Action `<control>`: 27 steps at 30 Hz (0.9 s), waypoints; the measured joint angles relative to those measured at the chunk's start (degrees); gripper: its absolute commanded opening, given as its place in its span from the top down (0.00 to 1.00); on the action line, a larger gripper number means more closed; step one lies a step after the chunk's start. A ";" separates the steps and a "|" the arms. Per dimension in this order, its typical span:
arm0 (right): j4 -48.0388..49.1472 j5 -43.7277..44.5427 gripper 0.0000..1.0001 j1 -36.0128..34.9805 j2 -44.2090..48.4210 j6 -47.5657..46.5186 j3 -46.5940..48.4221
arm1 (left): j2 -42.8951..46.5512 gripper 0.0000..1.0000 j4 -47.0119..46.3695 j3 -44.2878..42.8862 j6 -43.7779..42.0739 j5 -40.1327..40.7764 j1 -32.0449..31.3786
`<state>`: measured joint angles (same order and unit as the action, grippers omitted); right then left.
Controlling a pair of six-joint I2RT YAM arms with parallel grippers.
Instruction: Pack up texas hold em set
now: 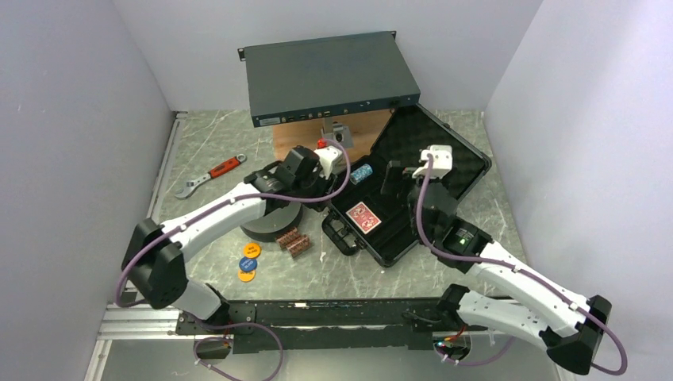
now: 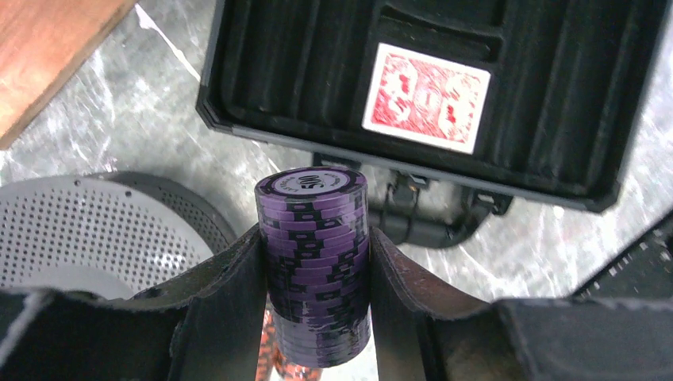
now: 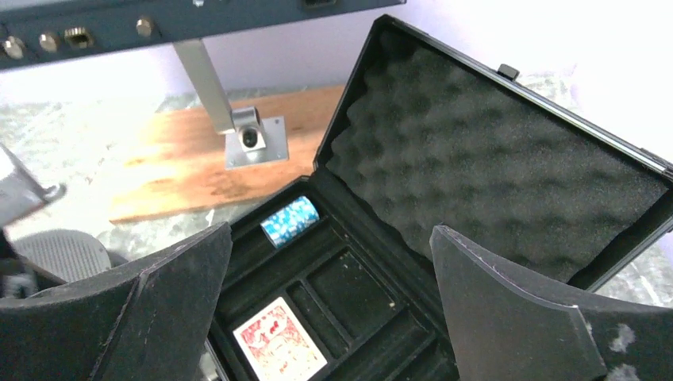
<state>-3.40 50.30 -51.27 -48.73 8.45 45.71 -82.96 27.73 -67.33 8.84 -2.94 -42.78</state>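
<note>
A: Start nearest the bases. What lies on this side of the case [image 1: 393, 255]?

B: Left of its near corner, three discs [image 1: 247, 263], blue and orange, lie flat on the table. Just beyond them the brown chip stacks [image 1: 294, 240] lie on their sides, near the case's handle [image 1: 340, 236]. The dark round spool [image 1: 270, 222] sits just beside them, farther from the case.

A: And the left arm?

B: It folds at the elbow and reaches long and low toward the case's left side, above the spool. The left gripper [image 2: 316, 238] pinches the purple chip stack [image 2: 316, 274] by its sides. The stack is upright, outside the case, just short of the handle edge. Whether its foot touches the table I cannot tell.

A: The right arm?

B: Its elbow juts out at the case's near right. The forearm climbs toward the case and the wrist is held nearly level over the tray. The right gripper [image 3: 332, 234] hangs above the tray, fingers spread wide, nothing between them.

A: Inside the case?

B: The red-backed card deck [image 1: 363, 216] lies flat in a compartment near the handle edge. The teal chip stack [image 1: 363, 172] lies on its side in a slot by the hinge. The foam-lined lid stands open.

A: Beyond?

B: A wooden board [image 1: 365, 131] lies just beside the case's far-left edge, with the flat metal box [image 1: 329, 75] raised over it. A red-handled wrench [image 1: 210, 175] lies well left of the case.
</note>
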 measured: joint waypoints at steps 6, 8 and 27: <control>-3.28 -6.14 0.00 7.72 -0.26 5.16 1.57 | -7.19 1.00 -4.90 -0.85 -0.55 2.84 -0.13; -4.39 -8.07 0.00 9.94 -0.59 6.25 1.57 | -10.32 1.00 -5.90 -2.10 -1.18 3.28 -0.24; -4.72 -15.45 0.00 13.99 1.70 9.77 -0.79 | -25.42 1.00 -11.87 -14.82 -14.82 6.25 -0.79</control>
<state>-8.12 34.85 -37.28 -47.03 18.22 44.93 -108.38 15.86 -82.15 -5.98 3.31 -43.57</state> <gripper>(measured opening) 0.994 0.482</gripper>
